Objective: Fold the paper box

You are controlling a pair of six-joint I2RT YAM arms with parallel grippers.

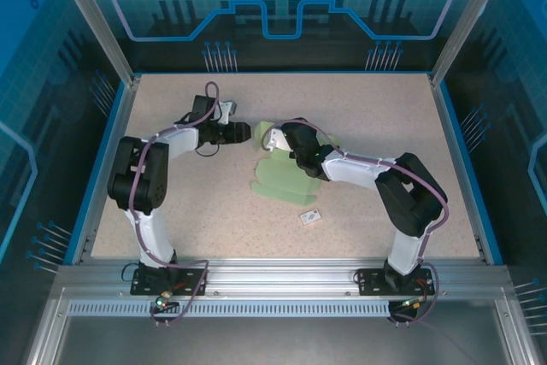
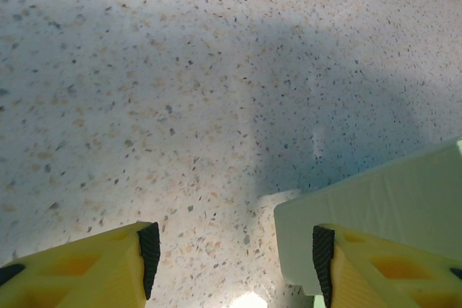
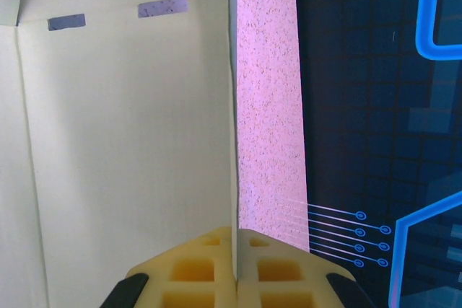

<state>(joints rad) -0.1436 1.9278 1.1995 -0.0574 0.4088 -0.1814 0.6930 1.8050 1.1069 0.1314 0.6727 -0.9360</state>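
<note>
The paper box [image 1: 284, 179] is pale mint-green card lying partly folded at the table's middle. My right gripper [image 1: 273, 139] is at its far edge. In the right wrist view the gripper [image 3: 234, 247] is shut on a thin upright card wall, with the box's pale inner panel [image 3: 123, 142] and two small slots to its left. My left gripper [image 1: 247, 132] hovers just left of the box's far corner. Its jaws [image 2: 236, 259] stand open over bare table. A corner of the paper box [image 2: 382, 203] lies beside its right pad [image 2: 323, 259], and nothing is gripped.
A tiny white tag with dark marks [image 1: 310, 217] lies on the speckled table [image 1: 367, 108] near the box's front right. A blue rim and aluminium posts [image 1: 453, 32] edge the table. Both arms' elbows flank the box.
</note>
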